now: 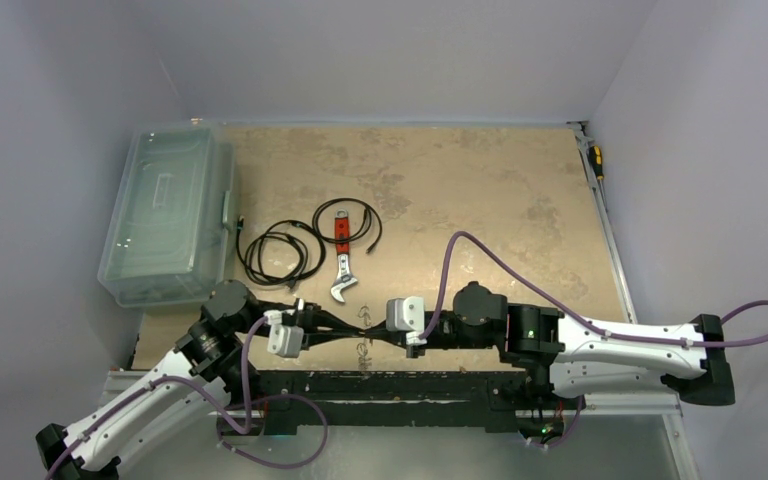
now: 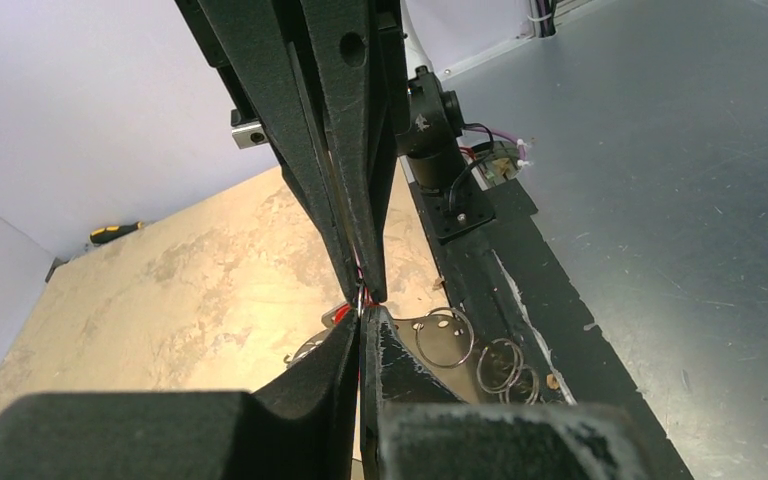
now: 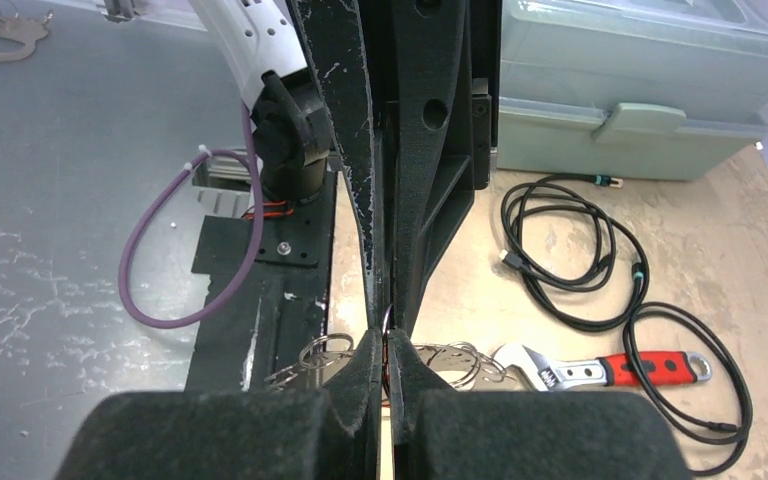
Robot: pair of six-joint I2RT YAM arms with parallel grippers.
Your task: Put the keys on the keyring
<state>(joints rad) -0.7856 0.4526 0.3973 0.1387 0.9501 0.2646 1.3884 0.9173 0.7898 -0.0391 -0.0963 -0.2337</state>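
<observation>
Top external view shows the left gripper (image 1: 354, 331) and right gripper (image 1: 374, 332) meeting tip to tip at the near edge of the bench (image 1: 480, 200), their long axes in one line running left to right. The keys (image 1: 363, 351) are held up in the air at that meeting point, showing on both sides of the tips, and the red-handled wrench (image 1: 342, 260) lies just beyond it. Left wrist view has both pairs of jaws pressed fully together, nose to nose, on a sliver of thin wire. By my reading this is the keyring (image 2: 360, 298), seen edge-on, so its loop is almost wholly hidden. Small split rings (image 2: 446, 337) show to one side. Right wrist view agrees: both jaws are closed on a thin arc of wire between the tips, and the keys show on either side, half covered by the gripper's own tips. Neither arm is nearer — the keys are held right at the tips of both.
</observation>
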